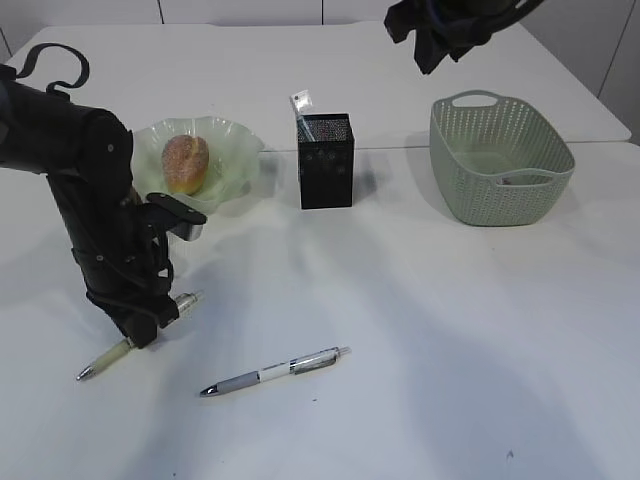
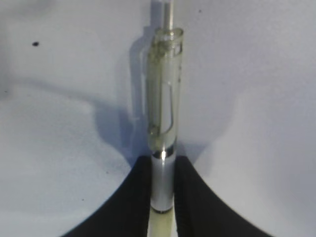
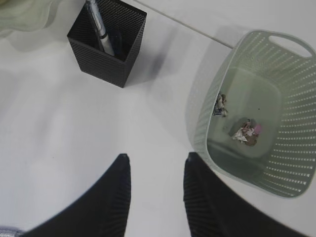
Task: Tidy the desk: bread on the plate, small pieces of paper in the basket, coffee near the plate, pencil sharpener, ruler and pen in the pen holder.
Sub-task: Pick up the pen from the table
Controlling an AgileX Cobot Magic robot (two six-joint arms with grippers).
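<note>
Exterior view: left gripper (image 1: 140, 335) is down at the white table (image 1: 420, 340), fingers closed around a pale green pen (image 1: 135, 340) that lies flat. The pen's tip sticks out down-left of the gripper, its clear clip end up-right. A second pen, white and grey (image 1: 275, 372), lies on the table to the right of that gripper, apart from it. Beyond the left arm sits the green plate (image 1: 235, 150) with the bread (image 1: 186, 163) on it. The black mesh pen holder (image 1: 326, 165) stands right of the plate with items sticking out of its top. Right gripper (image 1: 440, 40) hangs high above the basket (image 1: 500, 160).

Left wrist view: both black fingers (image 2: 131, 197) press on the pen barrel (image 2: 163, 123) just below the clear clip section; pen is clamped between them, still on the table.

Right wrist view: right gripper's fingers (image 3: 108, 202) stand apart with only bare table between them, holding nothing. Ahead-left is the pen holder (image 3: 106, 49) with a pen inside; ahead-right the basket (image 3: 197, 123) holds paper scraps (image 3: 244, 132).
</note>
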